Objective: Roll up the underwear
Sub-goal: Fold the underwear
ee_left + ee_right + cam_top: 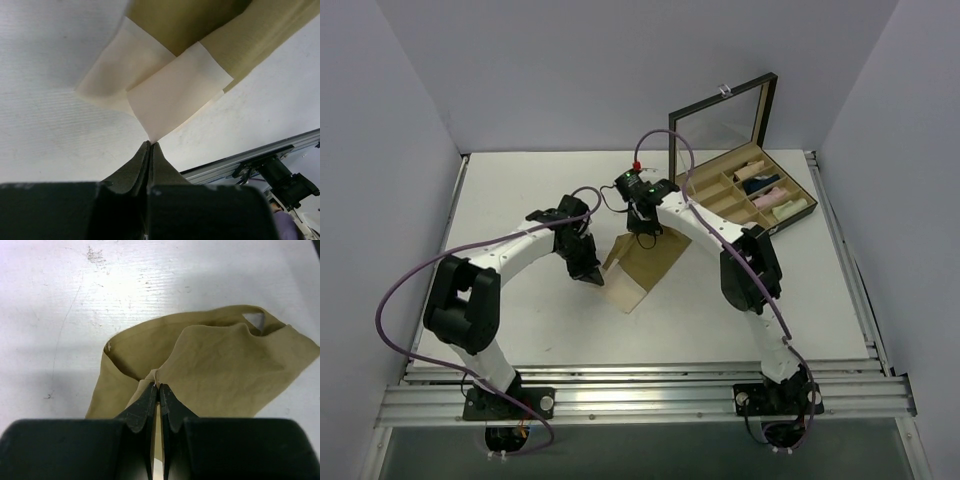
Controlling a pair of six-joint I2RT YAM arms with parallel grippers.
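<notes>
The tan-beige underwear lies mid-table with its paler band toward the front left. My left gripper is shut on a corner of the pale band, as the left wrist view shows at the fingertips. My right gripper is shut on a fold of the tan cloth at the garment's far edge, lifting it a little. The white brief with pink edging is not clearly in view.
An open dark box with a raised glass lid stands at the back right; its compartments hold rolled cloths, among them a navy one and pale ones. Metal rails run along the table's front edge.
</notes>
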